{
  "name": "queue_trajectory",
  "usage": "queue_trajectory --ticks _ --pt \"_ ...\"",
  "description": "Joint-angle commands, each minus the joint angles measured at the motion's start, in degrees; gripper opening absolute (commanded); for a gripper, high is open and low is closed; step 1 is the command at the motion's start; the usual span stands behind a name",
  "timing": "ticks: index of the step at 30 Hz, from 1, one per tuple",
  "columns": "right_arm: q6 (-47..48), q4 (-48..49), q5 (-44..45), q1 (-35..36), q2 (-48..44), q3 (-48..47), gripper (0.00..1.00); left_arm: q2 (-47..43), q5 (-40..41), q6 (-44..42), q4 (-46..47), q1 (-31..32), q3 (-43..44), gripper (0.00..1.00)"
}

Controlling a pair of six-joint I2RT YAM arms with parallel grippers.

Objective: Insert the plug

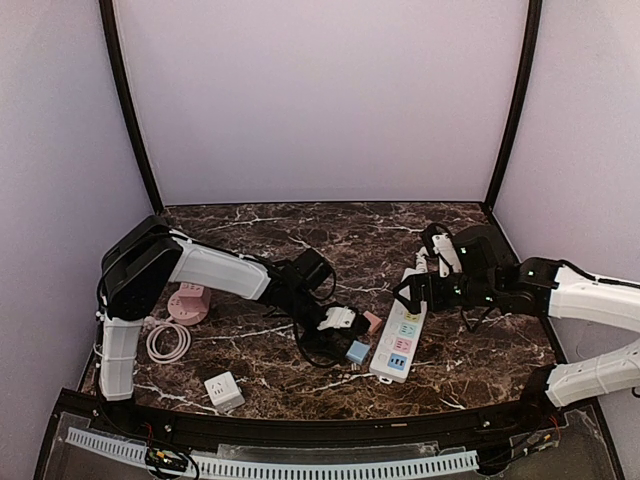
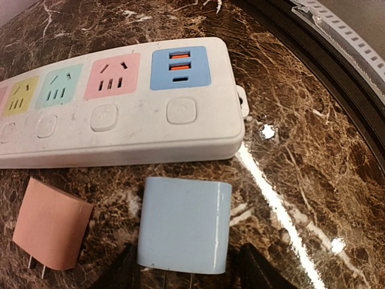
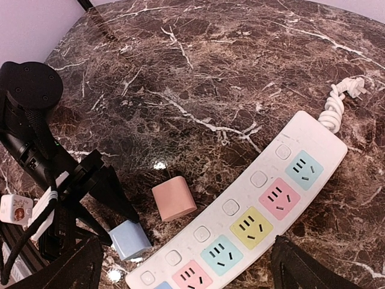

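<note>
Left claw — blue plug between its fingers

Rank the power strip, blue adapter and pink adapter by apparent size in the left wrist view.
Power strip, even cropped.
Blue adapter.
Pink adapter, though blue's lead may be mere nearness to the camera.

1. Setting: robot test booth, laboratory type.
2. Evidence: plain lilac panel walls on black corner posts; dark brown marble-pattern tabletop; white slotted cable duct along the near edge.
</note>
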State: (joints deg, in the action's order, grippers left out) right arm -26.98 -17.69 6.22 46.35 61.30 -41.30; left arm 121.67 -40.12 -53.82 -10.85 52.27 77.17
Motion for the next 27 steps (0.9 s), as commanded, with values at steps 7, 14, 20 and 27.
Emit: queue_trajectory --ticks 7,14,20,27 --pt "0.3 -0.4 -0.2 -0.3 0.3 -0.5 0.96 0.8 -2.4 -0.2 1.4 0.4 0.9 0.55" --pt "0.3 -1.2 -0.3 -0.3 0.3 -1.3 0.96 1.6 -2.3 0.1 2.0 0.5 1.2 0.5" --pt "0.2 -1.4 -1.3 -0.3 0.4 -1.8 0.96 1.4 -2.4 0.8 1.9 0.4 1.6 0.37" --pt "-1.5 -2.1 -3.1 -0.2 0.3 -2.7 0.96 -1.4 -3.0 1.5 3.0 0.4 -0.4 0.24"
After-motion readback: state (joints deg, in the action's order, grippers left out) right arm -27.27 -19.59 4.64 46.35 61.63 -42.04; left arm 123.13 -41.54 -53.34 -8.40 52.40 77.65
